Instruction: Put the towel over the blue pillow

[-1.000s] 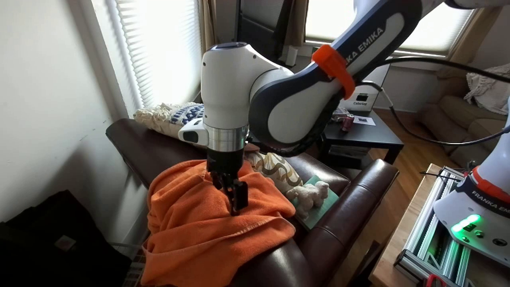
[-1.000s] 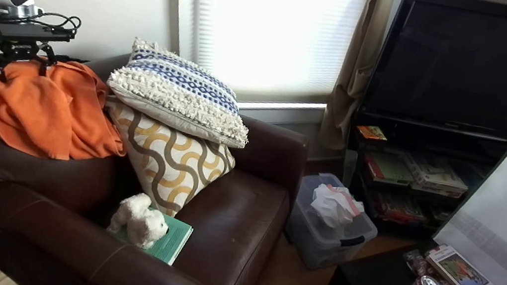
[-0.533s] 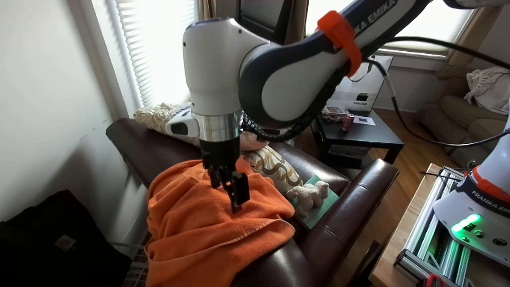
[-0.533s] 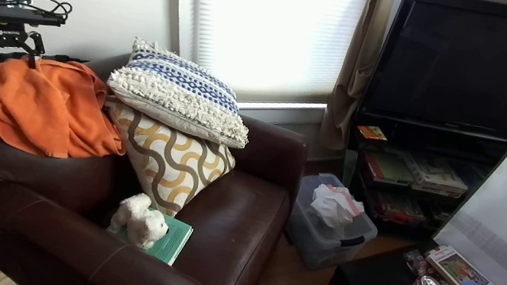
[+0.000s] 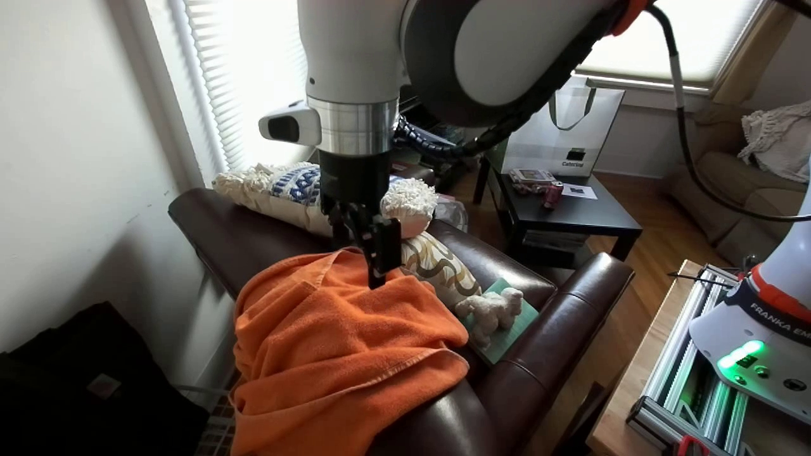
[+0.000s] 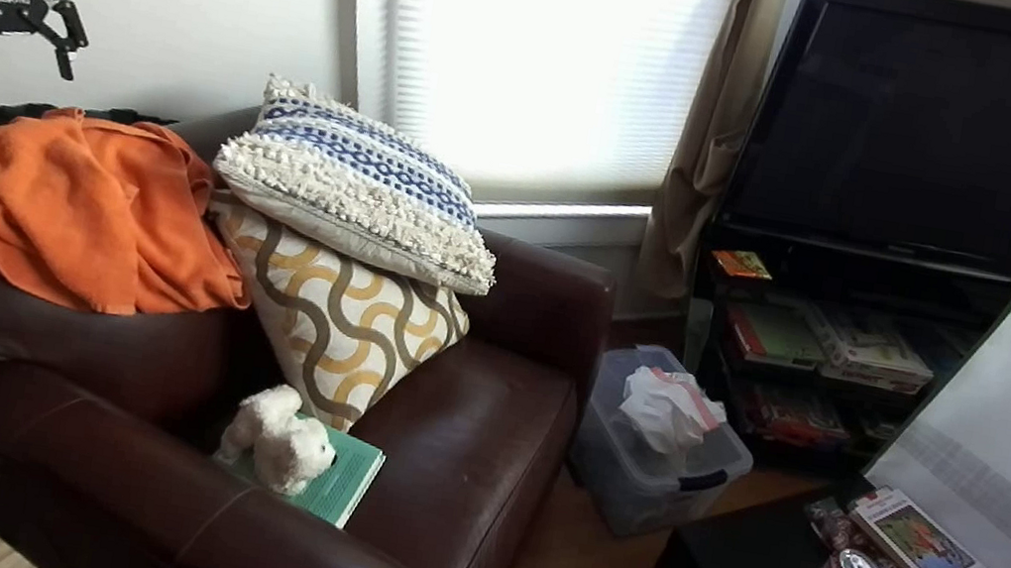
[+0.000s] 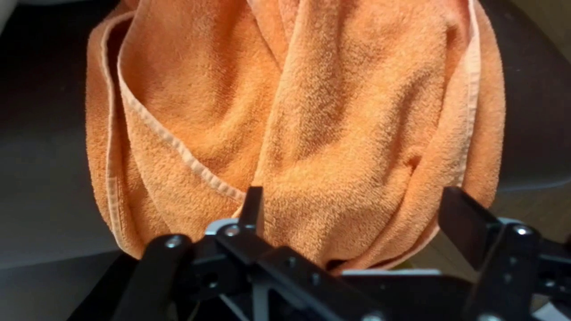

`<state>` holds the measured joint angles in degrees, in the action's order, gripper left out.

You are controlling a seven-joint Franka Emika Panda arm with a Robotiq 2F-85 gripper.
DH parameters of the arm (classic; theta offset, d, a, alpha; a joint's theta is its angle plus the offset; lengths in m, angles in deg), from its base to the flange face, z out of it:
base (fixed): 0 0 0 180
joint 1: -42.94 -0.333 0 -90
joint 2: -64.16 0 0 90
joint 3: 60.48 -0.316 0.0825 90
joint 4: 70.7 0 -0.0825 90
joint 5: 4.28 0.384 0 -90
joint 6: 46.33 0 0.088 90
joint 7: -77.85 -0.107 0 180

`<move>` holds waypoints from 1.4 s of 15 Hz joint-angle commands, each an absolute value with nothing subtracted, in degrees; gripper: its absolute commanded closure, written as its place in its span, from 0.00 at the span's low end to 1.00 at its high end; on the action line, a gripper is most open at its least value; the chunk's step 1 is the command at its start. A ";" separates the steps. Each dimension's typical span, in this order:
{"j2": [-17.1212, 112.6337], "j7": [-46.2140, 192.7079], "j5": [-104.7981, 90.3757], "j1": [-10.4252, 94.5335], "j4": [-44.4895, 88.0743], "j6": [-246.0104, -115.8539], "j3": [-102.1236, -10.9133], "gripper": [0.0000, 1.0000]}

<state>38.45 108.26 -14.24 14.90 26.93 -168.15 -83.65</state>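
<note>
The orange towel [image 5: 329, 342] lies bunched over the back of the brown leather armchair; it also shows in an exterior view [image 6: 95, 213] and fills the middle of the wrist view [image 7: 339, 133]. The blue and white tufted pillow [image 6: 352, 171] leans against the chair back beside the towel, on top of another pillow. In an exterior view the blue pillow [image 5: 298, 187] is partly hidden behind my gripper [image 5: 360, 263]. My gripper is open and empty, pointing down above the towel with a gap below its fingertips [image 6: 23, 74]. In the wrist view the fingers [image 7: 352, 196] are wide apart, with nothing between them.
A gold-and-grey patterned pillow [image 6: 340, 319] is under the blue one. A white stuffed animal [image 6: 282, 441] sits on a green book [image 6: 346, 481] on the seat. The chair arm [image 5: 557, 329] stands in front. A wall and window are behind. A black table [image 5: 576, 215] stands beyond.
My gripper has risen from the towel and is now clear of it, uncovering the blue pillow more in an exterior view. The towel has barely shifted; the pillows have not moved.
</note>
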 commanded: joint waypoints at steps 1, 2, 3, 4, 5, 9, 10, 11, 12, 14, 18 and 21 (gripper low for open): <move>33.26 107.15 -17.66 14.49 25.90 -170.15 -82.46 0.00; 31.94 107.52 -18.27 14.47 25.47 -170.54 -82.14 0.00; 30.42 107.97 -18.15 14.71 24.94 -170.69 -82.11 0.00; 29.09 109.16 -16.78 15.32 24.54 -170.34 -82.78 0.00; 27.69 110.41 -15.87 15.74 23.98 -169.84 -83.43 0.00; 23.68 112.94 -14.17 16.47 22.25 -167.73 -84.50 0.07; 23.20 113.23 -14.01 16.65 21.89 -167.44 -84.57 0.25; 23.14 113.35 -13.99 16.84 21.74 -167.35 -84.53 0.33; 23.28 113.58 -13.82 17.15 21.61 -167.29 -84.49 0.41; 23.76 113.92 -13.08 17.66 21.58 -167.10 -84.52 0.57; 25.04 114.25 -11.55 18.65 22.42 -167.69 -84.91 0.85; 25.04 113.26 -11.58 17.95 21.67 -167.54 -84.47 1.00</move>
